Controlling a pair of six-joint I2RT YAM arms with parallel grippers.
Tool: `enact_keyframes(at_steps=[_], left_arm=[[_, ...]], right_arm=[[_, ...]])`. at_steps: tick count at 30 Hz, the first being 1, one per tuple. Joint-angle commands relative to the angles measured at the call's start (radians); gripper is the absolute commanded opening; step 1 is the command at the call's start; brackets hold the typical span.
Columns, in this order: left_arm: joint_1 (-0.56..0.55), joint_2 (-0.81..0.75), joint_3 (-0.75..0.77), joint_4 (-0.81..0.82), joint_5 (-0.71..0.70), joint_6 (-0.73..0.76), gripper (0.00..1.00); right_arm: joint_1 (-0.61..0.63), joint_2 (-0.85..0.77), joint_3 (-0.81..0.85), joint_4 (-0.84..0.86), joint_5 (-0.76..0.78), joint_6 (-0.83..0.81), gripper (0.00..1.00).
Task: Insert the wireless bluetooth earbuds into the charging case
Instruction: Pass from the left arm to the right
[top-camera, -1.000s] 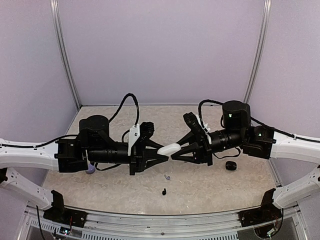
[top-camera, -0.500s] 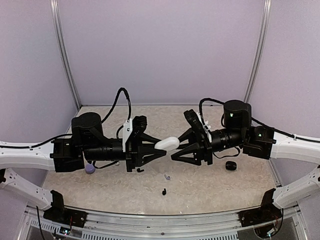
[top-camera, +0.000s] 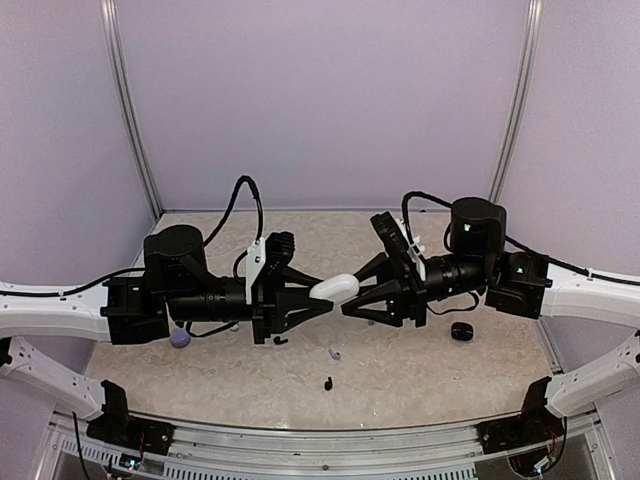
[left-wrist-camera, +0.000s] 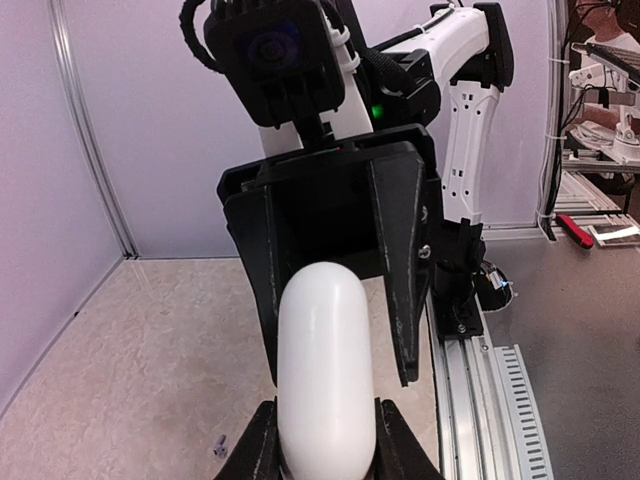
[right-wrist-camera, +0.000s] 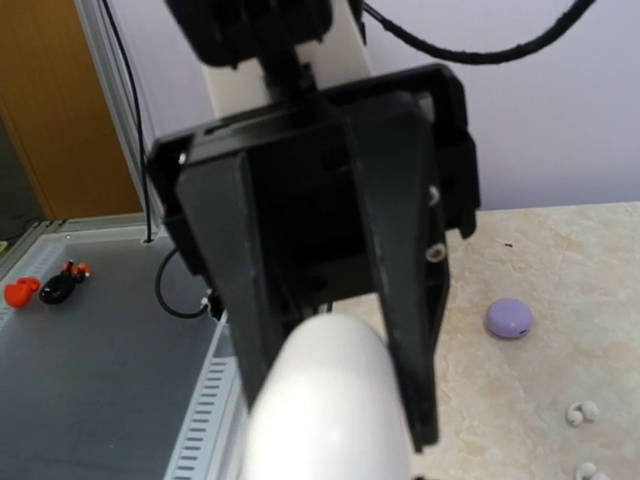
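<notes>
Two tools meet mid-air: left tool clamps a white pebble-shaped plastic case; right tool flanks it, grip unclear. Tiny stemmed earbuds lie on the bench; uneven pulling could drop the case.

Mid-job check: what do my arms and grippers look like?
The left arm and right arm have white links and black cylindrical joints. The left gripper and right gripper are black, with two tapering wedge fingers. A black cable loops over each wrist; green lights show on the right arm.
</notes>
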Motion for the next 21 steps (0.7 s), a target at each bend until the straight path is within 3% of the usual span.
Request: enact_keyframes(at_steps=[1, 6, 14, 19, 21], left_arm=[[0.005, 0.007, -0.008, 0.036, 0.008, -0.009, 0.17], [0.006, 0.008, -0.006, 0.037, 0.003, -0.011, 0.17], [0.004, 0.016, -0.005, 0.033, 0.003, -0.014, 0.17], [0.005, 0.015, -0.006, 0.035, -0.001, -0.011, 0.17], [0.005, 0.015, -0.007, 0.033, -0.001, -0.013, 0.17]], right_arm=[[0.011, -0.013, -0.005, 0.035, -0.022, 0.013, 0.35], [0.010, -0.011, -0.006, 0.034, -0.027, 0.012, 0.22], [0.011, -0.019, -0.006, 0.038, -0.023, 0.014, 0.32], [0.010, -0.016, -0.006, 0.037, -0.027, 0.014, 0.30], [0.011, -0.015, -0.006, 0.038, -0.030, 0.017, 0.23]])
